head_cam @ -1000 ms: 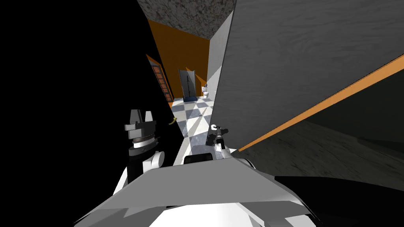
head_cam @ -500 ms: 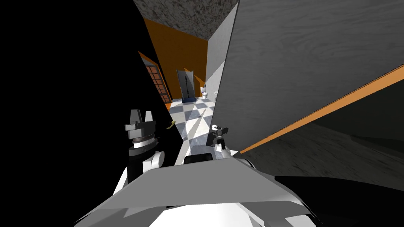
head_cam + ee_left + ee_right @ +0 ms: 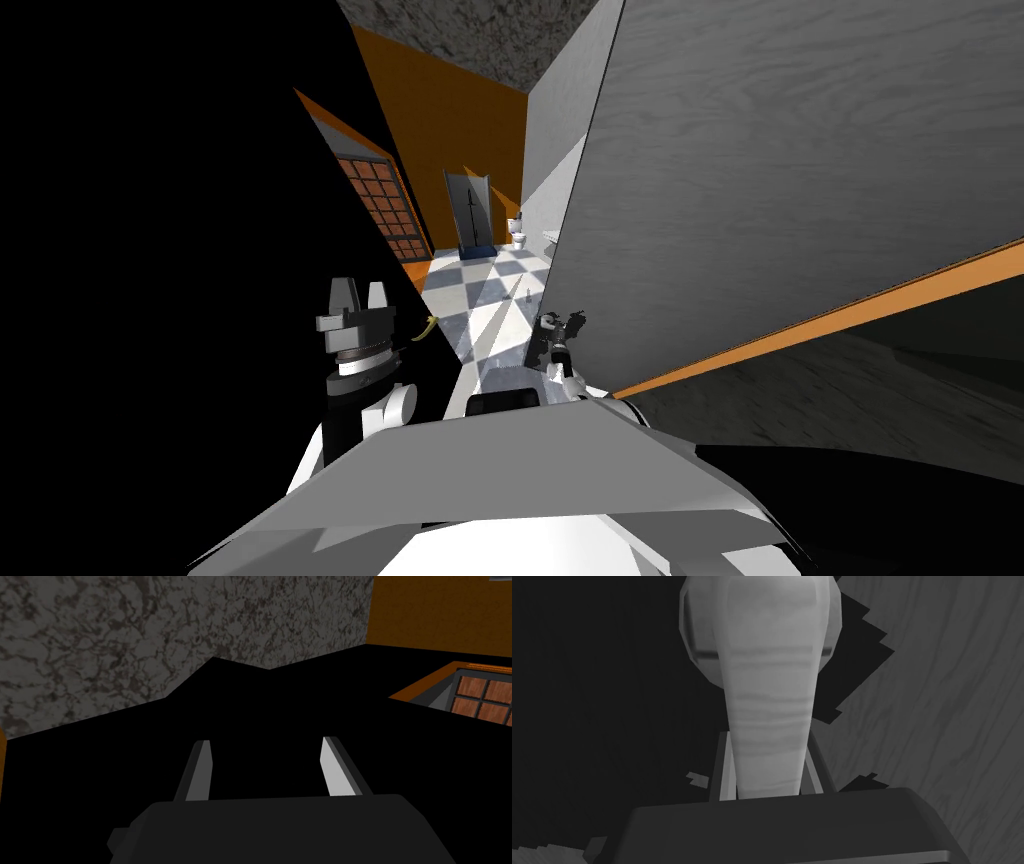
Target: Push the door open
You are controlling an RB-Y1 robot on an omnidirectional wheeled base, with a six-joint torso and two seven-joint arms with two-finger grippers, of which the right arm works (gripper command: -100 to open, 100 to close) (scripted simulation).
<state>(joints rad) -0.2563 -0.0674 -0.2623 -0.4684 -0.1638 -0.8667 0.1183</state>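
Door (image 3: 790, 170): grey, wood-grained, takes up the right of the head view. It stands partly open. Its free edge runs down to the right arm. An orange strip (image 3: 830, 318) runs along its foot.

Right gripper (image 3: 768, 737): fingers (image 3: 727, 768) clamped on the handle (image 3: 762, 651), one on each side of its narrow end. The handle is a pale grey lever that widens to a rounded base against the door face. In the head view the gripper sits low at the door's edge, just above the chest tip.

Through the gap: checkered floor (image 3: 490, 300), light and dark tiles. Orange wall (image 3: 450, 120) at the far end. A white toilet (image 3: 518, 232) stands against it, beside a dark upright panel (image 3: 470, 212). A framed grid (image 3: 385, 205) of reddish-brown squares is on the left side of the opening.

Black area (image 3: 150, 250) covers the left of the head view.

Left gripper (image 3: 358, 297): held up left of the chest, well apart from the door. Fingers apart, nothing between them.
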